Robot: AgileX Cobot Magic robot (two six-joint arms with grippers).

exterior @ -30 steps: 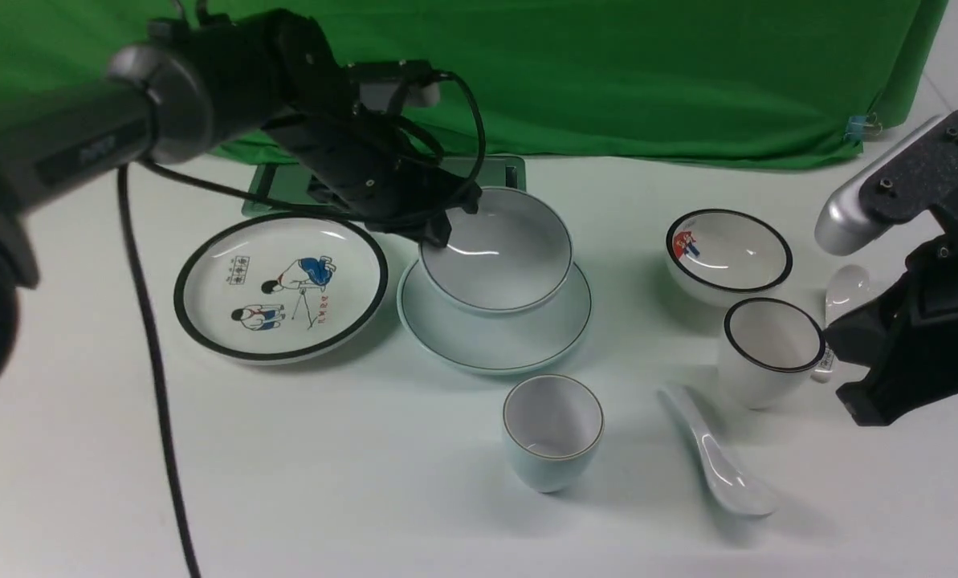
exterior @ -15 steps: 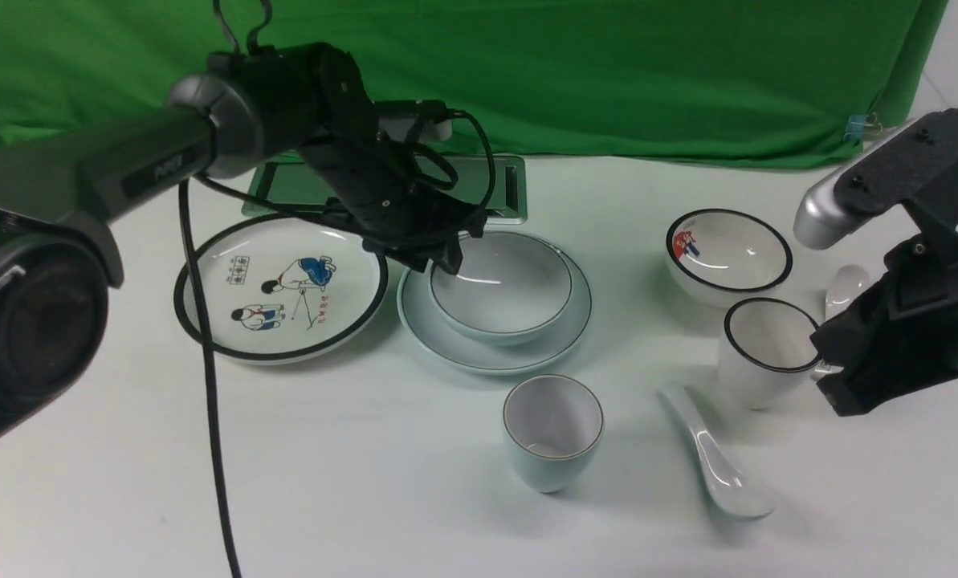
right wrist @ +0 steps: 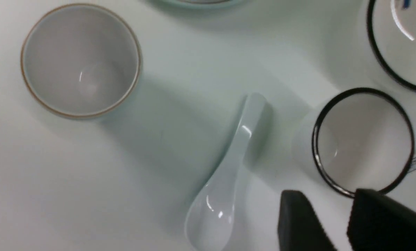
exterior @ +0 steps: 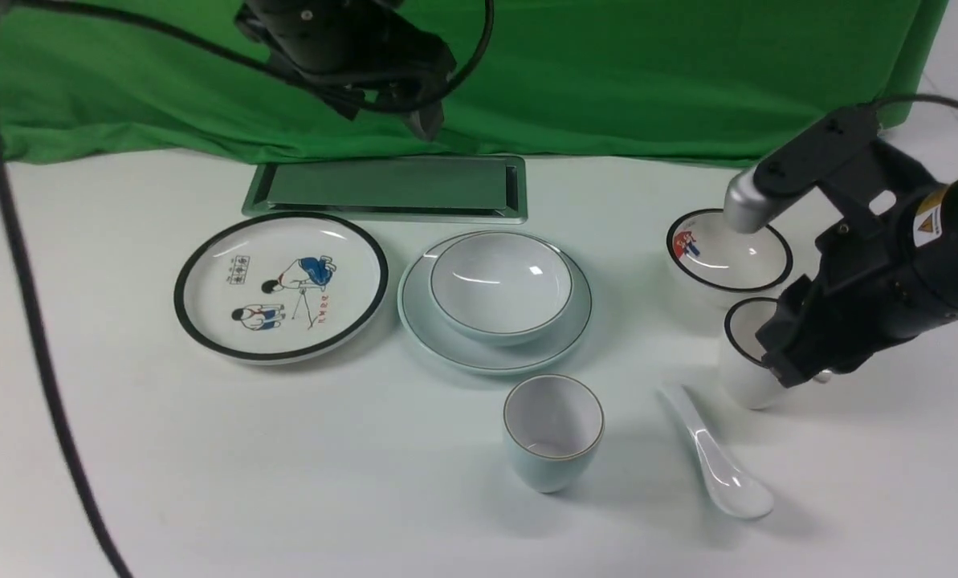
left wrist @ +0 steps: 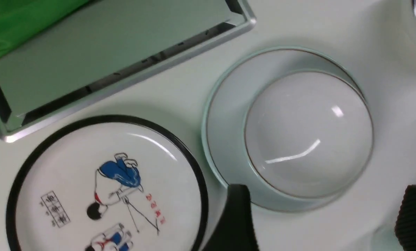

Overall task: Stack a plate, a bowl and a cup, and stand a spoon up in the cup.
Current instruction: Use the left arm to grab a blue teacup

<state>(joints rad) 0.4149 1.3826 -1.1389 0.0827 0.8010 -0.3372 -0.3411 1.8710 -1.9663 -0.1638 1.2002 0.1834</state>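
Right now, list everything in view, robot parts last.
plate: one, pale blue-white, centre, under the bowl
bowl: one, pale blue-white, on the plate
cup: one, pale blue-white, front of the plate
spoon: one, white, lying right of the cup
cartoon plate: one, black-rimmed white, left
picture bowl: one, black-rimmed white, right rear
black-rimmed cup: one, white, by right gripper
metal tray: one, silver, rear
cloth: one, green, backdrop
cable: one, black, left
left gripper: one, black, raised, open, empty
right gripper: one, black, raised, jaws slightly apart

Bowl (exterior: 500, 289) and plate (exterior: 495, 357) pale blue-white, thin dark rim lines. Left of the plate, cartoon plate (exterior: 205, 321) white, black rim, blue-red figures. Cup (exterior: 553, 433) brownish rim, spoon (exterior: 715, 461) glossy white
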